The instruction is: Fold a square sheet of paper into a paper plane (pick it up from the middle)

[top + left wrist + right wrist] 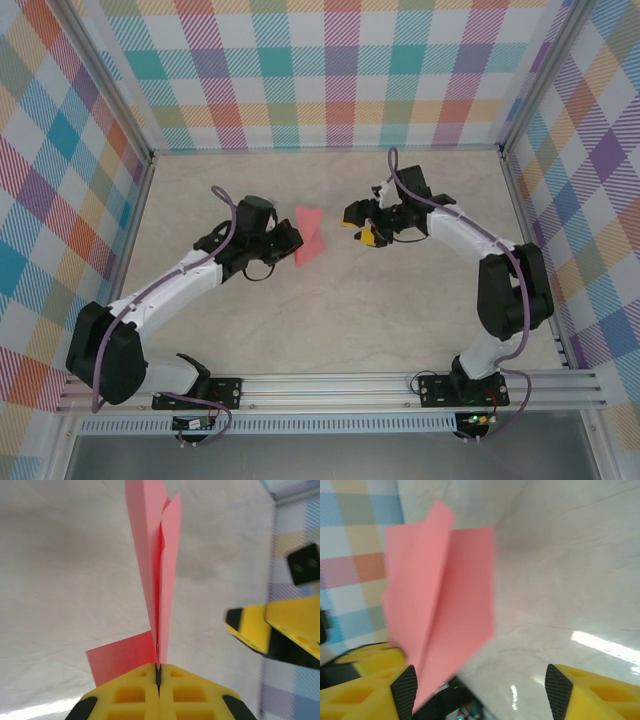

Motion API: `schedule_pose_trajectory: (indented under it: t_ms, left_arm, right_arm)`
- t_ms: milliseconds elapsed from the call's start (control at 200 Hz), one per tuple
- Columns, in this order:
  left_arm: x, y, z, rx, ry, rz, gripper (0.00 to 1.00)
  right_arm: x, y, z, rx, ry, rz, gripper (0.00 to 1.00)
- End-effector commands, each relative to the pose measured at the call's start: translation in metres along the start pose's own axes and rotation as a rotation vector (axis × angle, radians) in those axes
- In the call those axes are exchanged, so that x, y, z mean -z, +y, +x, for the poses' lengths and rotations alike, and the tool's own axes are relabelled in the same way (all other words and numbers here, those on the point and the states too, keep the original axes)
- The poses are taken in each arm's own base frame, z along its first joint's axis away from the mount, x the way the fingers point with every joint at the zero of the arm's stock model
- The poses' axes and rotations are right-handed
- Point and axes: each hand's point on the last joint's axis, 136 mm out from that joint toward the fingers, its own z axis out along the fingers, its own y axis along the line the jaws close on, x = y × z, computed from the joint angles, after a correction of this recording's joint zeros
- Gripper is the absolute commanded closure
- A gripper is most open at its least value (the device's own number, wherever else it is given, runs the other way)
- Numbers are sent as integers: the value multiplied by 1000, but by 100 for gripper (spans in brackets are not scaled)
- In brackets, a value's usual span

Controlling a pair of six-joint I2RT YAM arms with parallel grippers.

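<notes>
Salmon-pink paper, folded into a narrow paper plane [160, 580], sticks out from the left gripper [158, 675], whose jaws are pressed together on its centre fold. It hangs over the middle of the table [400, 310], slightly toward the far edge. The right gripper [480, 690] stands just beside it with its jaws spread wide, gripping nothing.

The risk, as I judge it, is that one pinch at one end is all that holds the plane. The layers already splay apart above the jaws, so the folds may spring open or the sheet may twist and slip. The open right gripper could also catch a wing and bend it if it closes off-centre.

The right wrist view is blurred. The plane's tip is cut off at the top of the left wrist view. I cannot tell whether any edge touches the table.
</notes>
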Motion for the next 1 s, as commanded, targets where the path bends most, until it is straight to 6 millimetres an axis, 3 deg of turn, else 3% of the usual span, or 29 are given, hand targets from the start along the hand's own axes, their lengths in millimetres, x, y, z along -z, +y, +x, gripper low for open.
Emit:
schedule_pose_trajectory:
  t_ms: [0,175,360,650,845,995]
  left_arm:
    - [31,68,4,-247,35,-477,95]
    - [49,83,-21,-505,-23,-946,95]
    - [33,84,-29,-688,-46,-1247,95]
    - [-40,83,5,-754,44,-1245,91]
    - [-79,80,32,-696,129,-1104,86]
    - [-105,72,47,-672,196,-998,76]
  right_arm:
    - [17,-32,0,42,-76,215,27]
    - [27,-57,-1,1,-140,333,25]
    - [49,-80,-3,-44,-236,451,25]
    - [79,-103,-3,-112,-335,529,25]
    - [82,-105,-2,-122,-333,532,25]
    - [80,-106,-3,-131,-327,530,25]
